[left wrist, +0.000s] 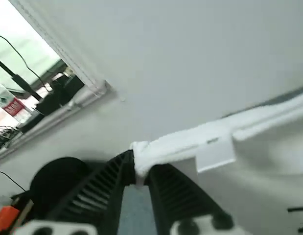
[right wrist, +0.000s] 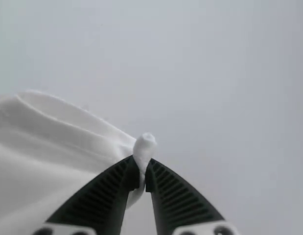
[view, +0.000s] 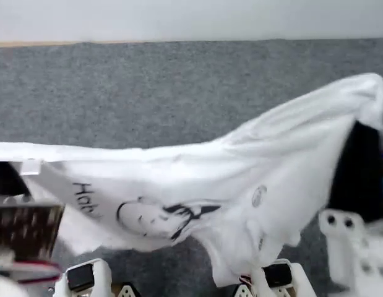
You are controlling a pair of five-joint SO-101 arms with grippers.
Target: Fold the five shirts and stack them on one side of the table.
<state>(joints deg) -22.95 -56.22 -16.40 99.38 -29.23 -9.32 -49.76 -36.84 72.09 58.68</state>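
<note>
High view: a grey table [view: 179, 86] spans the field. A white shirt [view: 240, 179] is stretched above it from 9 o'clock to 2 o'clock.
Shirt: held aloft and not yet folded. Its belly sags toward the arm bases [view: 278, 275] at 6 o'clock, and a dark print [view: 160, 216] shows at 7 o'clock.
Left gripper [left wrist: 139, 172]: pincer closed on a bunched edge of the shirt, at the 9 o'clock end of the span.
Right gripper [right wrist: 143, 169]: pincer closed on a small nub of cloth, at the 2 o'clock end, which is the higher end.
Sewn tag [left wrist: 215, 154]: just beside the left grip.
Step in hand (judgement): spreading the shirt before laying it flat for the first fold.
Doing it well: level the two ends and draw them apart until the sag goes. Lower the hanging edge first, then lay the rest down toward 12 o'clock, releasing only once the cloth rests.
Risk: each pinch takes little cloth, so a sharp pull may slip one.
</note>
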